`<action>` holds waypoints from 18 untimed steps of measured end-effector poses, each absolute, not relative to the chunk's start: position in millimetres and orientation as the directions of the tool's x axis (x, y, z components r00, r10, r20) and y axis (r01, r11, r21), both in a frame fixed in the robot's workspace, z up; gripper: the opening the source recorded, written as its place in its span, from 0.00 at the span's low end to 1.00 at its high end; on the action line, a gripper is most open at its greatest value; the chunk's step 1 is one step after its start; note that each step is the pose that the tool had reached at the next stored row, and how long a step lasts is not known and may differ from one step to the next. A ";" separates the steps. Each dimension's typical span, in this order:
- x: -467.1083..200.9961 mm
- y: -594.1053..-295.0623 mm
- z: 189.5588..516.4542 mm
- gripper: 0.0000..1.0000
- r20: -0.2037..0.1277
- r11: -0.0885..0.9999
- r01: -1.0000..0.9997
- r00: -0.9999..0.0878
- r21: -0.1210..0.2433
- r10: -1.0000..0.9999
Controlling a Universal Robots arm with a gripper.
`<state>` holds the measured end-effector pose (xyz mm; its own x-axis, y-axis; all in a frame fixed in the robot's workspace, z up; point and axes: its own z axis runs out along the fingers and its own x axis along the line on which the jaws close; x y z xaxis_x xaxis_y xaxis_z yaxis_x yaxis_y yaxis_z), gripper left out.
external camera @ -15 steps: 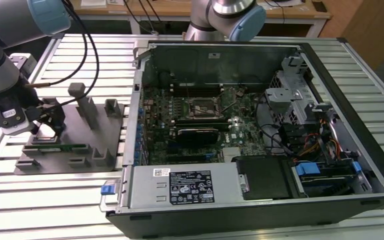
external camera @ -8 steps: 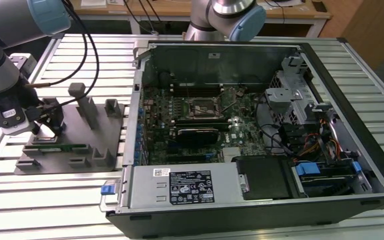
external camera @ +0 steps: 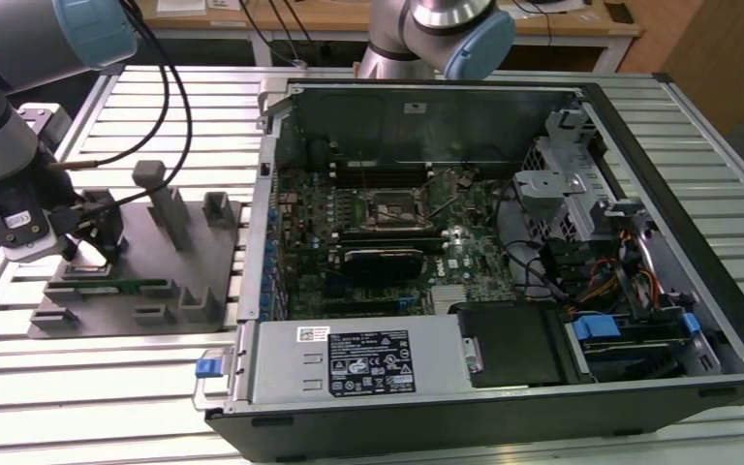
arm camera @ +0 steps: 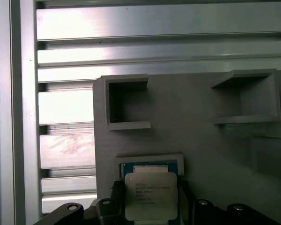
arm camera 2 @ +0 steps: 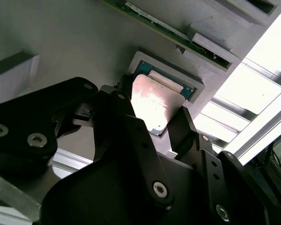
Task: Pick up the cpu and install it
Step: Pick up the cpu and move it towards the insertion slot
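The cpu [arm camera 2: 155, 101] is a flat silver square and sits between my gripper's [arm camera 2: 153, 112] two black fingers, which press on its opposite edges. It still sits in its pale-rimmed pocket [arm camera: 150, 161] on the grey fixture plate [external camera: 204, 257]; the cpu's blue board shows around its silver lid. In the exterior view my gripper [external camera: 88, 250] is low over that plate, at the exterior view's left. The dark metal-framed socket [external camera: 389, 206] lies in the middle of the motherboard, inside the open computer case [external camera: 682, 194].
A green memory stick [external camera: 120, 286] lies on the fixture plate near my gripper, among several upright grey holders [external camera: 166, 208]. Grey box-shaped holders [arm camera: 124, 103] stand beside the cpu's pocket. A second arm's base [external camera: 444, 34] stands behind the case. Cables fill the case's right side.
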<state>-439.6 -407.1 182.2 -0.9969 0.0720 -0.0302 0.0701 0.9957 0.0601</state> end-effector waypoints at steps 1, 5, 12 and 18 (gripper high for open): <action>-439.6 -407.1 182.6 0.55 -0.030 0.996 0.070 -0.997 0.060 0.072; -439.7 -407.1 185.8 0.55 -0.030 0.996 0.070 -0.997 0.060 0.072; -439.7 -407.2 191.5 0.55 -0.030 0.996 0.070 -0.997 0.060 0.072; -439.6 -407.1 196.9 0.55 -0.030 0.996 0.070 -0.997 0.060 0.072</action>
